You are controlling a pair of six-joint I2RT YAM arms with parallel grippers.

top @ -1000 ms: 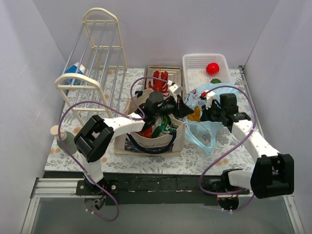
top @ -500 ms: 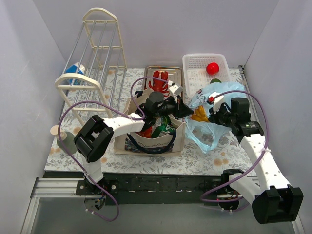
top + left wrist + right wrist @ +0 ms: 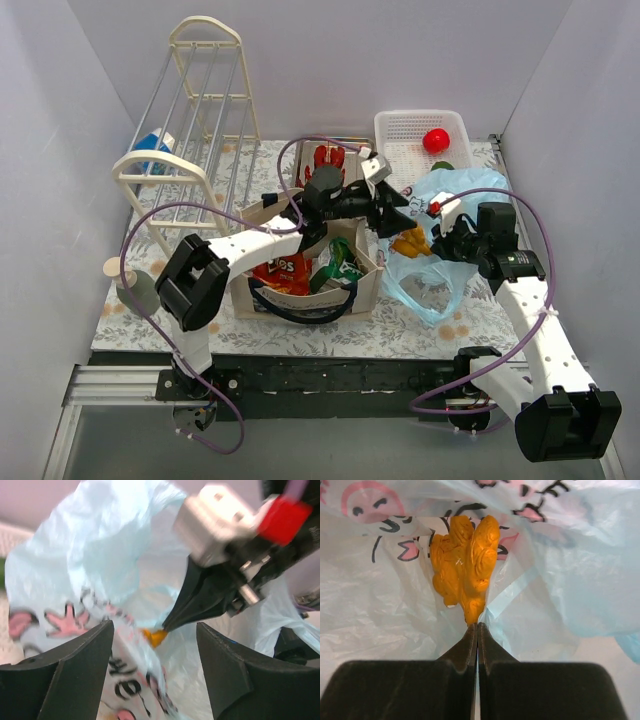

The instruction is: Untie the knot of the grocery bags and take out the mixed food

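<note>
The left arm has risen a little, but the left claw (image 3: 392, 212) still sits just beside the blue bag (image 3: 455, 190), and more of the tote's inside is uncovered; the right arm has barely shifted. At the far left of the bench (image 3: 200, 320) a rack (image 3: 158, 165) lies tilted with a carton (image 3: 152, 145) behind its bars. The tote stands in the middle, mouth up, with a Doritos bag (image 3: 284, 270) on its left side and a green snack bag (image 3: 340, 265) to the right of that, both inside. A lobster (image 3: 326, 158) lies behind the tote, partly crossed by the left arm's cable. In the left wrist view the left claw (image 3: 153, 630) is spread wide and grips nothing; the printed film of the blue bag (image 3: 100, 545) lies beyond its fingers, and I cannot tell whether they touch it. The bag lies right of the tote, crumpled and open. An orange piece (image 3: 410, 240) shows at its mouth. The right claw (image 3: 432, 240) reaches in from the right, and its wrist view shows the claw (image 3: 477, 626) pressed closed on bag film at the lower tip of the orange piece (image 3: 467, 565), with bag film (image 3: 570, 570) all around. At the back right a basket (image 3: 400, 125) holds an apple (image 3: 435, 140), and a green fruit (image 3: 444, 166) lies at its near edge.
</note>
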